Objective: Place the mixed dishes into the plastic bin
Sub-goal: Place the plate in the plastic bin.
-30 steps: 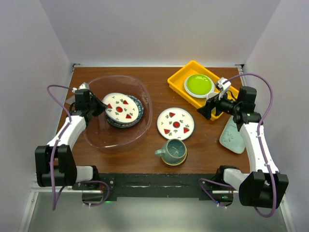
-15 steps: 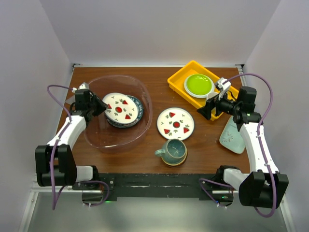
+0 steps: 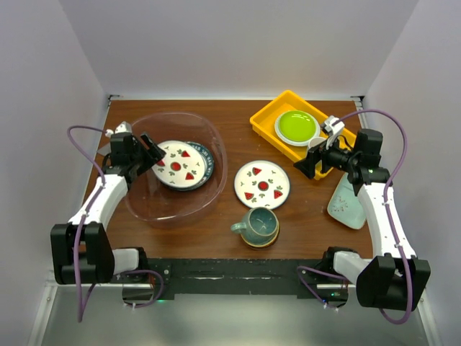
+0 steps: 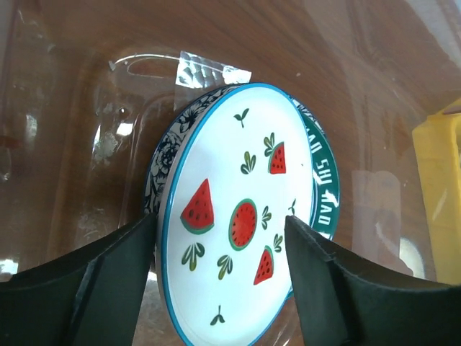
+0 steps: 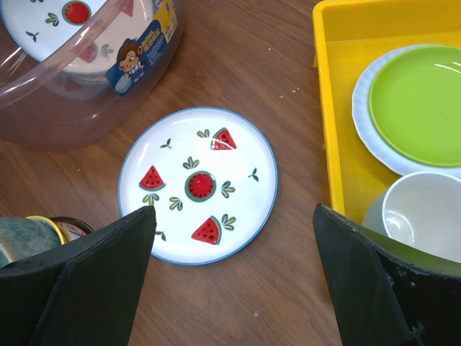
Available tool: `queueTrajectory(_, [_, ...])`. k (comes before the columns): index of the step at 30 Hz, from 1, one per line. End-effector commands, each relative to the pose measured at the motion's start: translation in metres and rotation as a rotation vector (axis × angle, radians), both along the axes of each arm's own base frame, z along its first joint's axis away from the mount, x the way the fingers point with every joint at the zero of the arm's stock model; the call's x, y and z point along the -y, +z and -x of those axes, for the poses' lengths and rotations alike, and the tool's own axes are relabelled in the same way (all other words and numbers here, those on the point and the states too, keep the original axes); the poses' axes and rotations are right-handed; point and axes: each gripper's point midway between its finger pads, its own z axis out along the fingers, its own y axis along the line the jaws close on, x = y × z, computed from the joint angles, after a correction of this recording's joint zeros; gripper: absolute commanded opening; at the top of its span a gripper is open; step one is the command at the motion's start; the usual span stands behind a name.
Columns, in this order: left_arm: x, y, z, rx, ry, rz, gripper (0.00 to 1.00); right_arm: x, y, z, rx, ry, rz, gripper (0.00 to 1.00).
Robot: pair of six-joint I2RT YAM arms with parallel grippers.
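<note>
The plastic bin (image 3: 155, 203) sits at the table's left. Inside it a watermelon plate (image 3: 176, 166) (image 4: 238, 216) lies on a dark lettered plate (image 4: 325, 193) and a blue floral plate (image 4: 161, 171). My left gripper (image 3: 150, 153) (image 4: 220, 223) is open over the bin's left side, its jaws wide apart on either side of that plate's near edge. A second watermelon plate (image 3: 262, 184) (image 5: 198, 185) lies on the table, with a teal mug (image 3: 258, 226) (image 5: 29, 234) in front of it. My right gripper (image 3: 306, 164) (image 5: 232, 213) hovers open to the right of that plate, holding nothing. A pale mint dish (image 3: 347, 203) lies at the right edge.
A yellow tray (image 3: 268, 119) at the back right holds a lime-green plate (image 3: 297, 126) (image 5: 421, 101) and a small white cup (image 3: 317, 144) (image 5: 425, 216). The right arm reaches over the tray's near corner. Bare wood shows between bin, plate and mug.
My left gripper has opened and let go of the watermelon plate, which now lies on the stack in the bin. The right arm has not moved.
</note>
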Motion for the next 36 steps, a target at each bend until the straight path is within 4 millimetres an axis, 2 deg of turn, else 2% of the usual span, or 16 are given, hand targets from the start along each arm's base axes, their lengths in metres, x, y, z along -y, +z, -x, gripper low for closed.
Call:
queueTrajectory(1, [-0.009, 0.040, -0.011, 0.120, 0.014, -0.053, 0.82, 0.001, 0.010, -0.002, 0.041, 0.010, 0.007, 0.94])
queueTrajectory(10, [-0.010, 0.070, -0.007, 0.191, -0.007, -0.076, 0.94, 0.002, 0.010, -0.002, 0.042, 0.006, 0.010, 0.95])
queueTrajectory(20, [-0.001, 0.104, 0.002, 0.289, -0.090, -0.106, 0.95, 0.000, 0.011, -0.001, 0.049, 0.018, 0.010, 0.95])
queueTrajectory(27, [0.009, 0.115, 0.013, 0.362, -0.172, -0.130, 0.95, 0.000, 0.012, 0.000, 0.053, 0.029, 0.011, 0.96])
queueTrajectory(36, [0.030, 0.123, 0.032, 0.477, -0.324, -0.149, 0.97, -0.003, 0.012, 0.004, 0.061, 0.058, 0.010, 0.96])
